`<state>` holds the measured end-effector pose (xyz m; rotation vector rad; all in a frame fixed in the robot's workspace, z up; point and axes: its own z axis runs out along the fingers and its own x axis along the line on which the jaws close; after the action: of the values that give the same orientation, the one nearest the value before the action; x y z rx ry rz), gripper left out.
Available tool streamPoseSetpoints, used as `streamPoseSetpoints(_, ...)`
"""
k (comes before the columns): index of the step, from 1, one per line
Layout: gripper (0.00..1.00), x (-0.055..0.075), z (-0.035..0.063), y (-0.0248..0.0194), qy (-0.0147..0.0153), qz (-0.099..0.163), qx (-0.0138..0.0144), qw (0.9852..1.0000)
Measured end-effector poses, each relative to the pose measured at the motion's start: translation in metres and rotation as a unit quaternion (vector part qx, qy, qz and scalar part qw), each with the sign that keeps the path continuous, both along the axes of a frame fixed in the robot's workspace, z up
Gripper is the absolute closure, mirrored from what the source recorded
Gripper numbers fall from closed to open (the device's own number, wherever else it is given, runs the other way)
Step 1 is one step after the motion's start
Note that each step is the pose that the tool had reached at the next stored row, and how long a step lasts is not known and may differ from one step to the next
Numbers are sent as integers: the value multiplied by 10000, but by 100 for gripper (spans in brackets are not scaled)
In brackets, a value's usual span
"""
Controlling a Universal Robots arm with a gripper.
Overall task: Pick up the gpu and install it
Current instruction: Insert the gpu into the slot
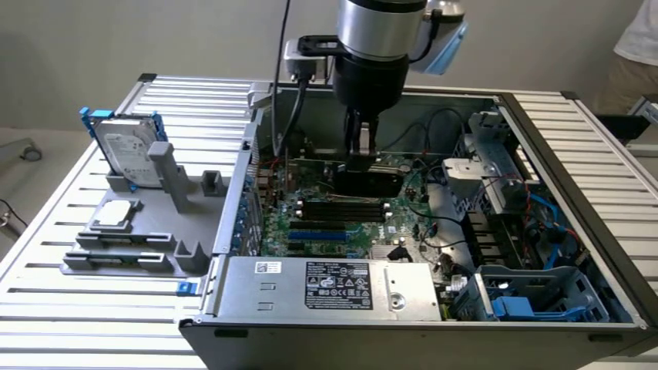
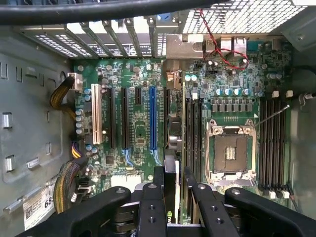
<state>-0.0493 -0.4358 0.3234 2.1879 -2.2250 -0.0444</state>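
claw [image 1: 362, 158]: clamped on the top edge of the gpu, lowered into the open computer case [image 1: 555, 154].
gpu [image 1: 368, 181]: held upright over the motherboard [image 1: 308, 231], black face turned to the exterior view; whether its lower edge met a slot could not be made out.
wrist view: gpu [image 2: 174, 140] seen edge-on between the fingers [image 2: 158, 187], just beside the blue slot [image 2: 152, 118]; finger bases cut off by the frame; far end of the card hard to separate from the board clutter.
hard drive [image 1: 129, 150]: stood upright in the grey holder [image 1: 154, 231] on the bench [image 1: 52, 301], at the exterior view's left, well apart from the case.
person [image 1: 637, 46]: mostly cut off at the exterior view's right edge.
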Motion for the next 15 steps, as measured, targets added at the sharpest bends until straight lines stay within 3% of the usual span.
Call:
streamPoseSetpoints(8, 74, -114, -85, -48, -1, 112, 4, 9999)
streamPoseSetpoints(15, 74, -157, -150, -132, -1, 217, 13, 9998)
